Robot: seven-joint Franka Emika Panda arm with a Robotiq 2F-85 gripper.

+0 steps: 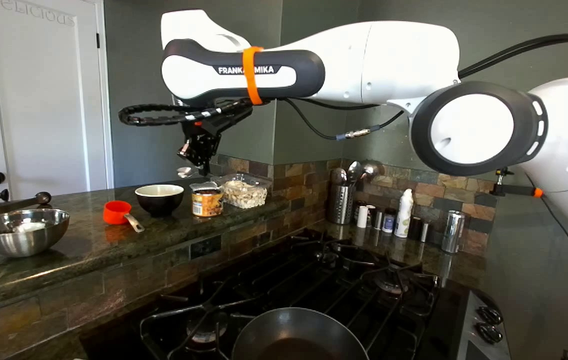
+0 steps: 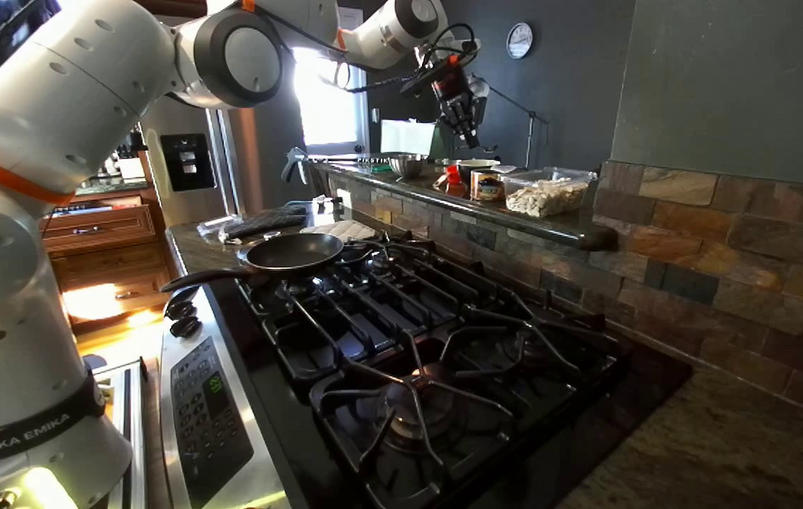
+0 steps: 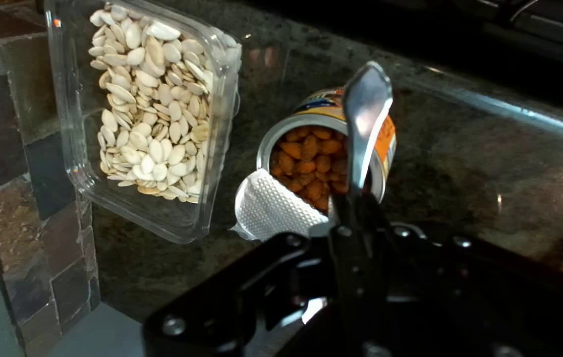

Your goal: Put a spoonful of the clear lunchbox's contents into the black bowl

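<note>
The clear lunchbox (image 1: 260, 186) stands at the wall end of the raised counter; it also shows in an exterior view (image 2: 574, 174) and in the wrist view (image 3: 219, 144). Its pale seed contents (image 3: 157, 109) fill part of it. The black bowl (image 1: 159, 205), whitish inside, stands farther along the counter and is out of the wrist view. My gripper (image 1: 205, 171) is above the counter behind an open can, shut on a metal spoon (image 1: 184, 172). In the wrist view the gripper (image 3: 356, 201) shows with the spoon's handle end. I cannot tell whether the spoon holds anything.
The open can (image 1: 207, 202) of orange-brown nuts, foil lid peeled back, stands between bowl and lunchbox. A red measuring cup (image 1: 116, 213) and a steel bowl (image 1: 21, 235) stand farther along. The stove with a frying pan (image 2: 292, 252) lies below the raised counter.
</note>
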